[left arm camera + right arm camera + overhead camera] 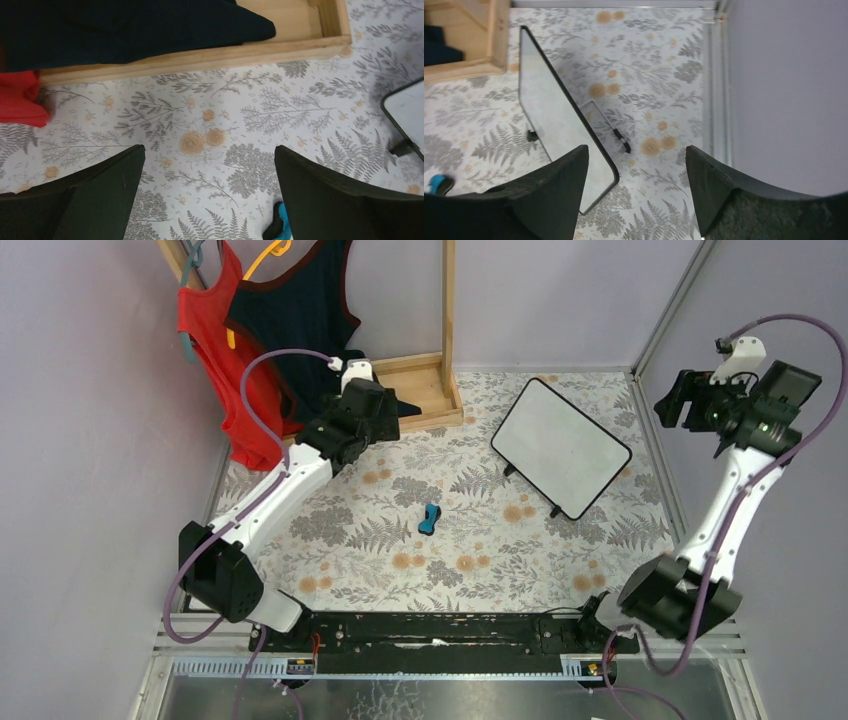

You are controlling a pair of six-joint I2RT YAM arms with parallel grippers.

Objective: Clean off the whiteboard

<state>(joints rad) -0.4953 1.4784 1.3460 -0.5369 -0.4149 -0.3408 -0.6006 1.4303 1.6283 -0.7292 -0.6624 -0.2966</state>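
The whiteboard [560, 445] stands on the floral table at back right, propped on small black feet; its face looks blank. The right wrist view shows the whiteboard [559, 125] from its side, with a wire prop [616, 135] behind it. A small blue eraser [430, 519] lies mid-table, apart from both arms. My left gripper [392, 405] hovers open by the wooden rack base, with nothing between its fingers; the eraser [282, 225] peeks out beside its right finger. My right gripper [683, 400] is raised near the right wall, open and holding nothing, right of the board.
A wooden rack base [425, 390] sits at the back, with a red top [215, 360] and a dark top [300, 310] hanging over it. A metal rail [650, 430] and walls bound the table on the right.
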